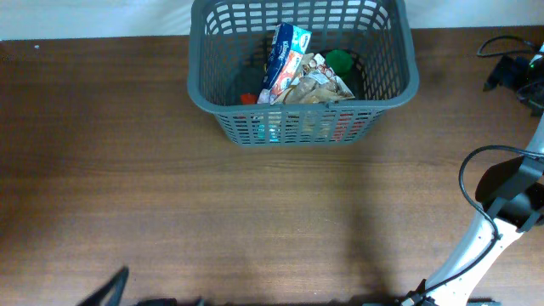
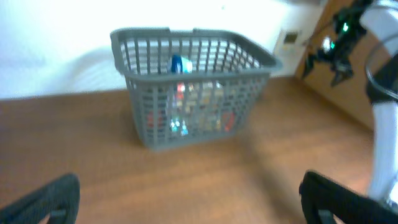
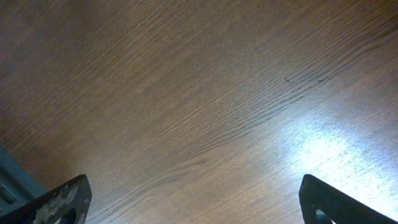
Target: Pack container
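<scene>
Grey plastic shopping basket (image 1: 228, 127), rectangular with lattice-slotted sides, stands upright at 12 o'clock on the brown wood-grain counter (image 1: 127, 178), close to its far edge. Inside it, a blue-and-white printed packet (image 1: 285, 53) leans lengthwise. A crumpled beige wrapper (image 1: 318, 83) lies just beside the packet at its 4 o'clock. A rounded green object (image 1: 341, 60) sits toward the basket's 2 o'clock corner. Other items show only as red and blue patches through the slots and cannot be identified.

The left tool (image 2: 186, 186) hangs high at the counter's 6 o'clock edge and faces the basket from well apart. Its black fingers (image 2: 43, 199) are spread wide, with nothing between them. The right tool (image 3: 191, 190) is likewise spread wide and empty over bare wood. The white right arm (image 1: 472, 251) rises at 4 o'clock in the overhead view. Black cables (image 1: 510, 51) lie at 2 o'clock.
</scene>
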Controlling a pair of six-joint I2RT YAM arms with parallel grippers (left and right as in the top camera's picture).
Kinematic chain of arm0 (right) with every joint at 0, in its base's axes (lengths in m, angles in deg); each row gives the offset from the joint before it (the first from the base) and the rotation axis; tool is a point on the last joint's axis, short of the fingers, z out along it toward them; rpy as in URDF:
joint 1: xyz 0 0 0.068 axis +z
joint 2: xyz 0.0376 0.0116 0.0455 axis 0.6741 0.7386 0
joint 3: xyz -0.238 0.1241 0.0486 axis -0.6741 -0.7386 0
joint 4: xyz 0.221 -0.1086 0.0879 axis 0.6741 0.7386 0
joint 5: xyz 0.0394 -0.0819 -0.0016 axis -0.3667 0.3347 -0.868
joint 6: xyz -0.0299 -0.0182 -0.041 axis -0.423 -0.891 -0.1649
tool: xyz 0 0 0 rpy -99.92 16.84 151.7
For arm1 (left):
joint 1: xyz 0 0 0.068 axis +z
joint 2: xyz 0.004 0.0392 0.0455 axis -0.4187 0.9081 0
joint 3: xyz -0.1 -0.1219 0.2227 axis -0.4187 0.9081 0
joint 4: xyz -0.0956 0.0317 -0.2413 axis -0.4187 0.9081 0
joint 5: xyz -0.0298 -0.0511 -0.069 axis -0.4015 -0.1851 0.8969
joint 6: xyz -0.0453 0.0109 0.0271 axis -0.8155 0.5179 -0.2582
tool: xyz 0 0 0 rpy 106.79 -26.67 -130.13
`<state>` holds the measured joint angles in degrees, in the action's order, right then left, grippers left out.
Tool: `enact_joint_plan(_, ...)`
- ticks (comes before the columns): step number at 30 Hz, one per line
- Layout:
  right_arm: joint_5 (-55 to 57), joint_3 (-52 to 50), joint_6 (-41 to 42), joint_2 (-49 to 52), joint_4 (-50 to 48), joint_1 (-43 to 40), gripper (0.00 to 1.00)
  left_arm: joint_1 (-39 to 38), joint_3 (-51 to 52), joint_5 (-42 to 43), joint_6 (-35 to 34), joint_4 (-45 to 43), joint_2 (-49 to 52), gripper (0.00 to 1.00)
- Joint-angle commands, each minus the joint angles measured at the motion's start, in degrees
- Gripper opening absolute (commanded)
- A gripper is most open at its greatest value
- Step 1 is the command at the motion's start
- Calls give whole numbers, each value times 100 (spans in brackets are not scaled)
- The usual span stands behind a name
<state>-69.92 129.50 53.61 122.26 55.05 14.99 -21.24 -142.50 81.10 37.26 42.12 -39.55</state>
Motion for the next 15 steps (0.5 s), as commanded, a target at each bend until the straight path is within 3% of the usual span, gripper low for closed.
enact_joint_plan(1,90,-24,28,-26,0,0,99,31,688,-52,-48,-752,-151,99)
enact_joint_plan(4,87,-24,26,-26,0,0,99,28,1394,-190,-411,-1545,-542,99)
enact_joint_plan(10,90,-24,28,-26,0,0,99,31,2798,-723,-1790,-2476,-1657,99)
enact_joint_plan(15,90,-24,26,-26,0,0,99,24,3506,-1082,-2050,-3329,-1740,99)
